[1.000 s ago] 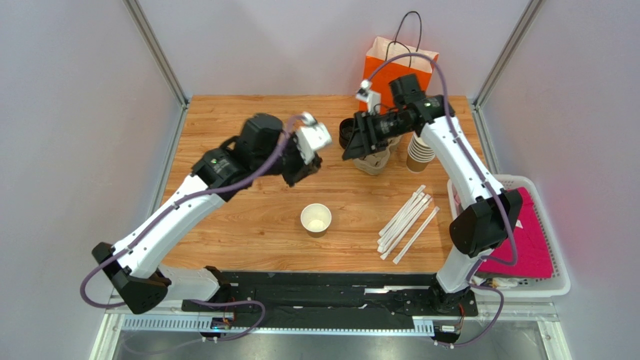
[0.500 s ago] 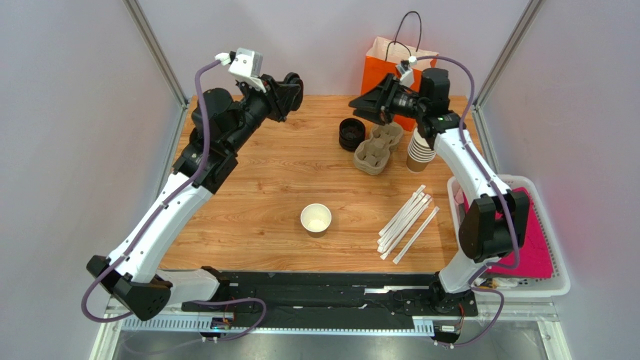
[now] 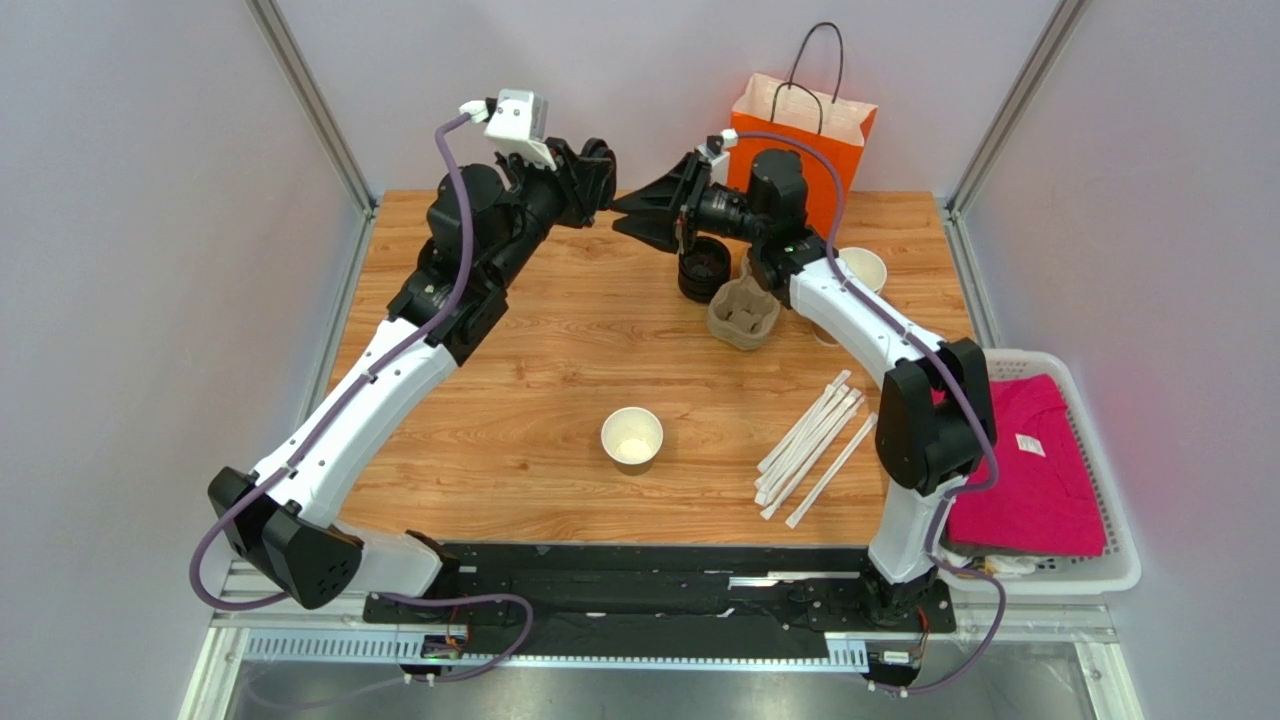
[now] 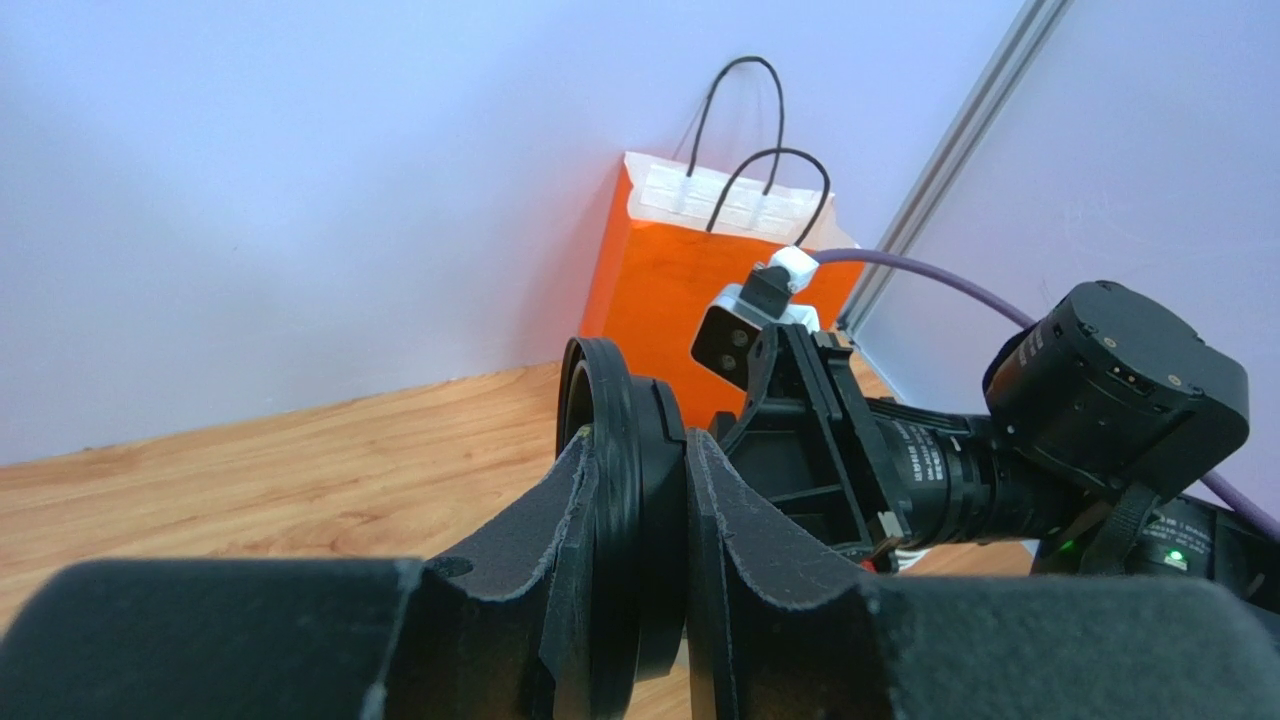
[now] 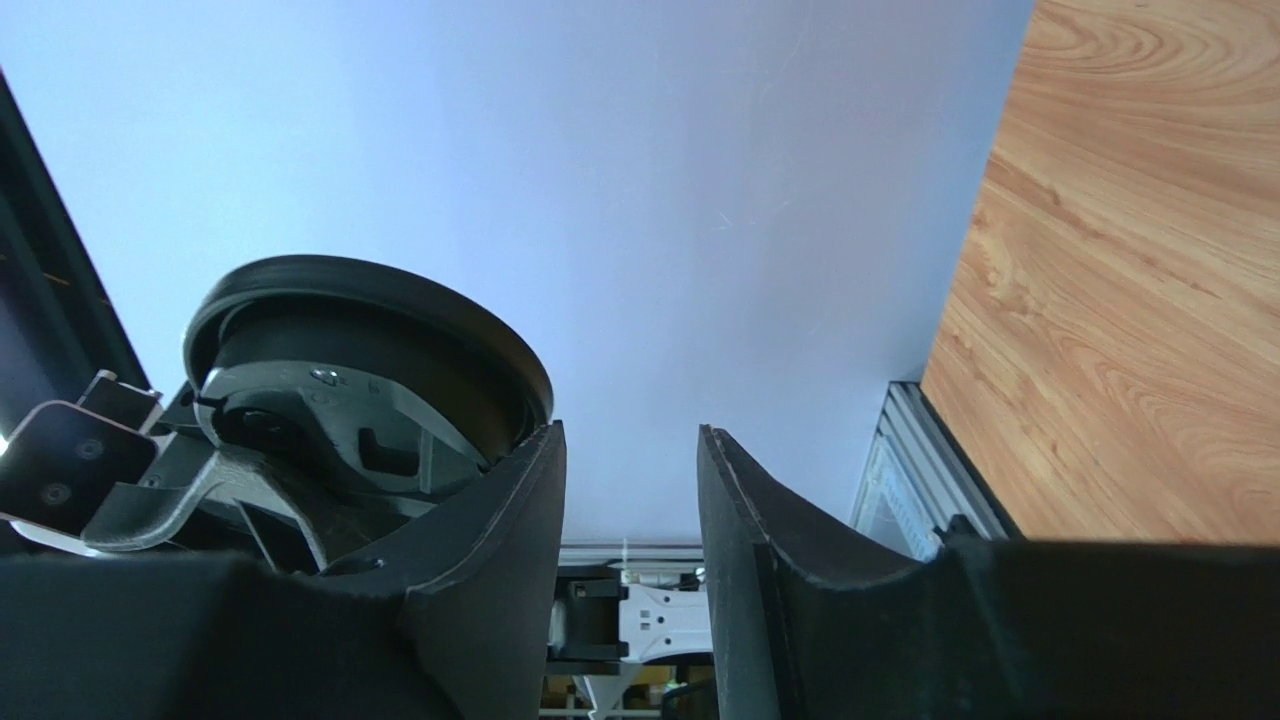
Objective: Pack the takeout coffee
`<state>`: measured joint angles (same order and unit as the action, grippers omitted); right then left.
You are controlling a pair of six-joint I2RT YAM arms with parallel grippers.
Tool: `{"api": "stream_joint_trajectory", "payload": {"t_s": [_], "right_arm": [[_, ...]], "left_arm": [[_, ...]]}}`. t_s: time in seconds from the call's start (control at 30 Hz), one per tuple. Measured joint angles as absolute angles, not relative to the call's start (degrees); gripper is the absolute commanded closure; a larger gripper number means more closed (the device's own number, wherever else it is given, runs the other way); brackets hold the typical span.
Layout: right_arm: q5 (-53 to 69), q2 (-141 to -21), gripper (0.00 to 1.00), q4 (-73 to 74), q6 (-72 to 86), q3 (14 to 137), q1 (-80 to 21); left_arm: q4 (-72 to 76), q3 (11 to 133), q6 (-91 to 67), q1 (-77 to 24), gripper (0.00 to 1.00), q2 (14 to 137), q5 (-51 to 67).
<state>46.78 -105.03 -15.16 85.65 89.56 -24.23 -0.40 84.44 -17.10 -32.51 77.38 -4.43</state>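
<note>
A tan paper cup (image 3: 633, 437), white inside and without a lid, stands upright in the middle of the table. My left gripper (image 3: 597, 170) is raised over the table's back edge and is shut on a round black lid (image 4: 643, 450), held on edge between its pads. My right gripper (image 3: 637, 206) is open and empty, lower than the left gripper and pointing at it from the right, a short gap apart. In the right wrist view the lid (image 5: 361, 353) sits left of my open fingers (image 5: 504, 525).
A stack of black lids (image 3: 703, 272) and a cardboard cup carrier (image 3: 747, 309) sit at the back. A stack of lidless cups (image 3: 863, 270) stands to their right. An orange paper bag (image 3: 801, 117) stands at the back wall. Straws (image 3: 816, 443) lie at the right. A white basket (image 3: 1120, 510) holds pink cloth.
My right gripper has swung left from in front of the orange bag to face my left gripper. My left gripper has moved up and toward the back of the table, still holding the lid.
</note>
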Motion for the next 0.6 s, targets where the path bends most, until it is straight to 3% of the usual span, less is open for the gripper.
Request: {"api": "stream_joint_trajectory", "payload": {"t_s": [0.6], "right_arm": [[44.4,-105.65,0.67,-24.97,93.45,86.04,-25.5]], "left_arm": [[0.08,83.07,-16.58,-32.53,1.0,77.76,-7.46]]}}
